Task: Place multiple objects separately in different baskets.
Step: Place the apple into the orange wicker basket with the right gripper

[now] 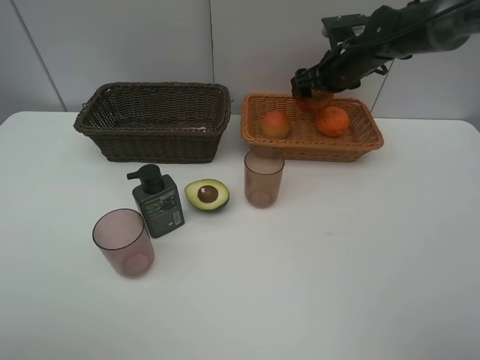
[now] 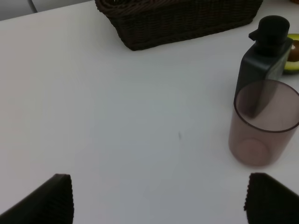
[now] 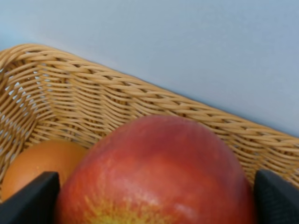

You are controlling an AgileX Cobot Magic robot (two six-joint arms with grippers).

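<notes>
My right gripper [image 1: 310, 91] is shut on the red apple [image 1: 313, 102], holding it over the far side of the light tan basket [image 1: 315, 147]. In the right wrist view the apple [image 3: 159, 172] fills the space between the fingers [image 3: 32, 198], with the tan basket's wall [image 3: 117, 102] behind it. A peach-coloured fruit [image 1: 275, 124] and a tangerine [image 1: 332, 121] lie in that basket. My left gripper [image 2: 159, 200] stands open over bare table, empty, near a mauve cup [image 2: 264, 126] and the dark green pump bottle [image 2: 264, 56].
The dark brown basket [image 1: 150, 139] stands at the back left. In front of it are the pump bottle [image 1: 156, 202], a halved avocado [image 1: 207, 194] and two mauve cups [image 1: 264, 178] [image 1: 124, 241]. The left arm does not show in the high view.
</notes>
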